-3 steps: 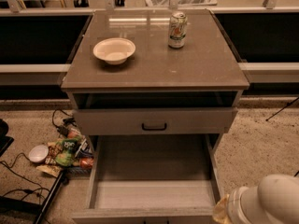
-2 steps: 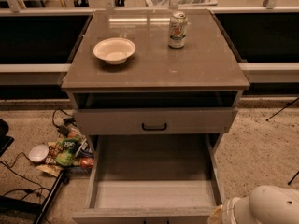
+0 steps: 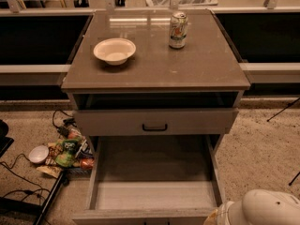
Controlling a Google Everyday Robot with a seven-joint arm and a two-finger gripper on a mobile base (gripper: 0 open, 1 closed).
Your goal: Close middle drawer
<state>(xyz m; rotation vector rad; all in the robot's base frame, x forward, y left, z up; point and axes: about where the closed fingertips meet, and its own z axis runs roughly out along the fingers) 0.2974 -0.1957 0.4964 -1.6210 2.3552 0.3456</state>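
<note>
The middle drawer (image 3: 152, 196) is pulled far out of the grey-washed cabinet. Its long empty tray faces up and its low front panel (image 3: 140, 216) lies at the bottom edge of the camera view. The uppermost drawer (image 3: 197, 121), with a dark handle (image 3: 154, 127), stands slightly out above it. The lowest drawer is hidden. My gripper is out of view; only a white rounded part of my arm (image 3: 265, 209) shows at the bottom right, beside the middle drawer's front right corner.
On the cabinet top (image 3: 187, 64) stand a white bowl (image 3: 114, 50) and a drink can (image 3: 178, 30). Snack packets (image 3: 68, 151), a small white bowl (image 3: 38, 154) and cables lie on the carpet to the left. Dark shelving runs behind on both sides.
The white arm part has sunk lower at the bottom right corner. The drawers have not moved.
</note>
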